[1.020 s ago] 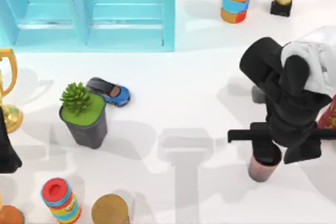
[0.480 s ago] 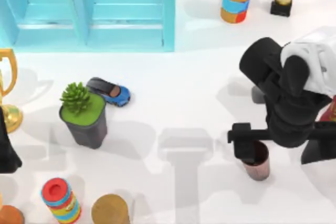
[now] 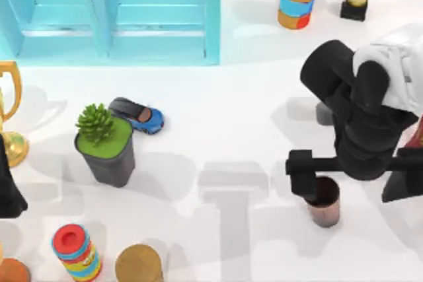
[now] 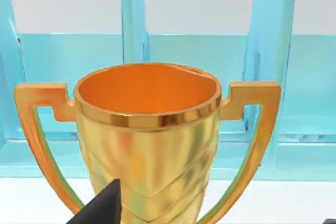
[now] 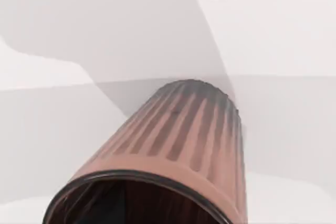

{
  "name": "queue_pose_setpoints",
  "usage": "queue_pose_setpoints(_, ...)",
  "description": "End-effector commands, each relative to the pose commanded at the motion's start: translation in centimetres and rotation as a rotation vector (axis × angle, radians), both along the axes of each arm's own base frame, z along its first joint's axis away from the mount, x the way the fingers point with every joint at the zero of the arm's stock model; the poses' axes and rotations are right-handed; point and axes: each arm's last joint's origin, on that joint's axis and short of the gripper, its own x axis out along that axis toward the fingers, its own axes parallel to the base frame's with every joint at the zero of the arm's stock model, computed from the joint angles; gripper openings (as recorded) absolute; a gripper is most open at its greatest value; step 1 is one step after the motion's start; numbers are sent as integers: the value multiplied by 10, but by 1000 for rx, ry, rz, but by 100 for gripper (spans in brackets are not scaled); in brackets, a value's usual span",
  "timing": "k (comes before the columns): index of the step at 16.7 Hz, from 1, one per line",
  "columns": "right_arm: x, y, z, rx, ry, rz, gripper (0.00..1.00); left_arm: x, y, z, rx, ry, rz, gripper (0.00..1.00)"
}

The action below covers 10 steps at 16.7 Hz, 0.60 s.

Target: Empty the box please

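1. The ribbed brown cup (image 3: 324, 204) is partly covered by the right gripper (image 3: 353, 177) in the top view.
2. Its rim (image 5: 142, 195) is cut off in the right wrist view.
3. The gold trophy (image 4: 147, 145) is cropped at its base in the left wrist view.

ribbed copper-brown cup (image 3: 325, 204), dark inside; turquoise box (image 3: 109, 11); gold trophy (image 4: 147, 145); blue toy car (image 3: 140, 115); white tabletop (image 3: 218, 130).

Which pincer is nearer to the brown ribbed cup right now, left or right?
Right. The right pincer hangs directly over the brown ribbed cup, fingers spread wide to either side. The left pincer sits parked at the table's far left edge, beside the gold trophy.
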Motion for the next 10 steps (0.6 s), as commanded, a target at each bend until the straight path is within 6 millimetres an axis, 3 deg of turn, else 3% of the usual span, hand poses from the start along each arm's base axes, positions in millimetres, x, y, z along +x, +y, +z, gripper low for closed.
queue_pose_setpoints(8, -1, -1, 85, -5, 8, 0, 100, 0, 0, 0, 0, 0, 0, 100)
queue_pose_setpoints(10, -2, -3, 90, 0, 0, 0, 100, 0, 0, 0, 0, 0, 0, 100)
